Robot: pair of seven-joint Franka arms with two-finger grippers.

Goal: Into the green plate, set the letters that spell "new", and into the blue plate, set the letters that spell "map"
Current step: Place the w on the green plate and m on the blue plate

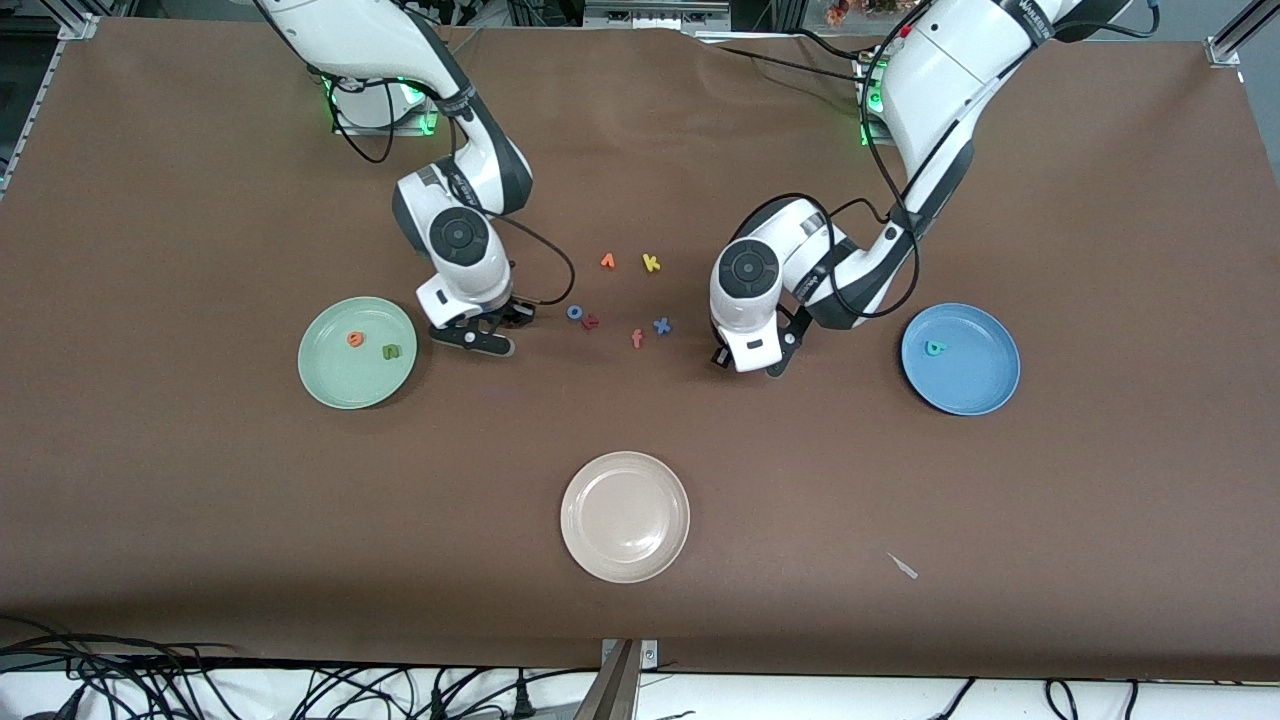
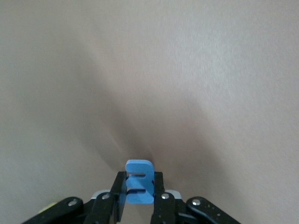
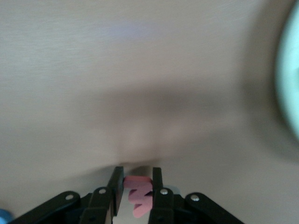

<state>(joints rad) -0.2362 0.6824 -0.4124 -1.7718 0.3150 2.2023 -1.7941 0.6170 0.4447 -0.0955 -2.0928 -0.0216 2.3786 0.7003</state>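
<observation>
Mid-carry: right gripper [image 3: 137, 179] clenched on pink "w" [image 3: 139, 198], left gripper [image 2: 139, 179] grasping blue "m" [image 2: 139, 186]; next, over green plate [image 1: 330, 385] mid-left and blue plate [image 1: 985, 385] mid-right, release.

**One high camera, two close wrist cameras**

The front view looks down from high above the table's [image 1: 200, 520] near edge toward the arm bases along the top edge, taking in the whole brown surface. Each wrist view sits just above its own fingertips, looking close at bare tabletop. The right wrist view catches the green plate's [image 3: 290, 74] rim, also seen from the front.
</observation>
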